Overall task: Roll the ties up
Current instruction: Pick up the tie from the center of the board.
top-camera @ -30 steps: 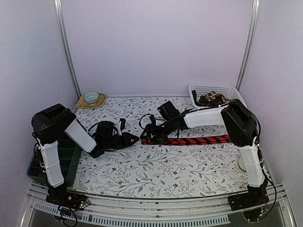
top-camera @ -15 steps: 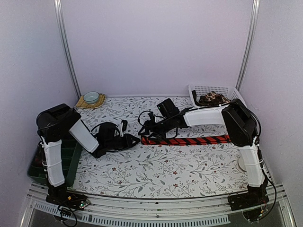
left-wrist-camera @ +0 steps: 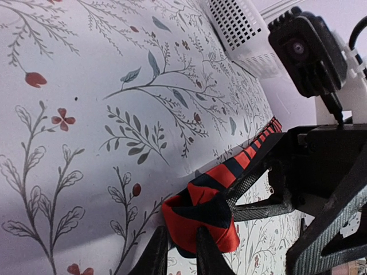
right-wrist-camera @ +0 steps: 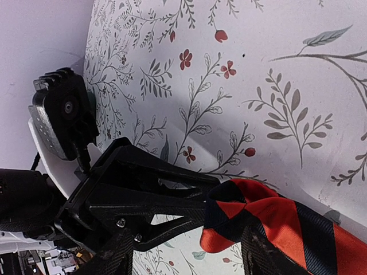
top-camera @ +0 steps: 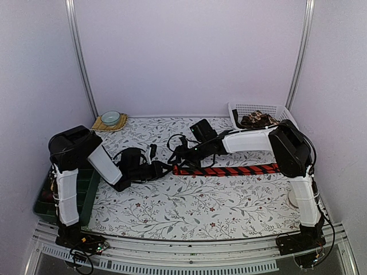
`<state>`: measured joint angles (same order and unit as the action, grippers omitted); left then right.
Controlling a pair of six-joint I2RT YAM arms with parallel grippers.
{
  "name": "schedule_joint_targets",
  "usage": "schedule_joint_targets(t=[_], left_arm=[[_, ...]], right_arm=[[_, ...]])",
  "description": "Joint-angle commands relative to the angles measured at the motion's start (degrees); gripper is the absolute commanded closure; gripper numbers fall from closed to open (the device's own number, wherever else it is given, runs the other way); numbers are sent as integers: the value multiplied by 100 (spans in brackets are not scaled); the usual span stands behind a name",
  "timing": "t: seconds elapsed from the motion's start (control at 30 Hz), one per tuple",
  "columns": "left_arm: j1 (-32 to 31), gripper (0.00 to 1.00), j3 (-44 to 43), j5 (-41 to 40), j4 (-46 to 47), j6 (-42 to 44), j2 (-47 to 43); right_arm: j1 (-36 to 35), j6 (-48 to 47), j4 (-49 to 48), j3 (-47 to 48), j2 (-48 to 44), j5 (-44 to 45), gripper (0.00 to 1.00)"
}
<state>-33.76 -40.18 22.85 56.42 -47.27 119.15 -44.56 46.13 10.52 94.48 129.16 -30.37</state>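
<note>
A red tie with black diagonal stripes (top-camera: pixel 229 170) lies flat across the middle of the table. Its left end (left-wrist-camera: pixel 200 209) is folded over into a small first turn. My left gripper (top-camera: pixel 167 168) (left-wrist-camera: pixel 178 252) is shut on that folded end, one finger under a fabric layer and one over it. My right gripper (top-camera: pixel 182 158) (right-wrist-camera: pixel 186 255) hovers right at the same end, jaws wide open; one fingertip (right-wrist-camera: pixel 261 252) rests on the tie (right-wrist-camera: pixel 275 220). The left gripper's fingers (right-wrist-camera: pixel 166 197) reach in between them.
A white basket (top-camera: pixel 243 109) at the back right holds brown-patterned ties (top-camera: pixel 258 119). A pale bowl (top-camera: pixel 110 117) sits on a yellow mat at the back left. A dark green tray (top-camera: pixel 86 192) lies by the left arm's base. Walls close in on three sides.
The left arm's elbow has swung to the right, bringing its gripper closer to the right gripper. The right gripper's jaws have narrowed a little. The tie's long part has stayed put.
</note>
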Motion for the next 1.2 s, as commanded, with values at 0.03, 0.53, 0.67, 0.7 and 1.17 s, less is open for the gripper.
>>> schedule_joint_targets(t=[0.03, 0.53, 0.67, 0.7, 1.17], left_arm=[[-116, 82, -77, 167, 106, -81, 220], [-122, 83, -11, 191, 194, -83, 286], [-122, 83, -33, 236, 175, -82, 327], [-122, 83, -33, 244, 184, -69, 335], [-112, 82, -192, 481, -26, 235, 414]], right_arm=[[40, 131, 26, -63, 160, -43, 38], [202, 400, -369, -351, 223, -209, 44], [210, 440, -382, -263, 283, -273, 45], [210, 441, -367, -236, 296, -292, 45], [204, 431, -238, -166, 438, -427, 50]])
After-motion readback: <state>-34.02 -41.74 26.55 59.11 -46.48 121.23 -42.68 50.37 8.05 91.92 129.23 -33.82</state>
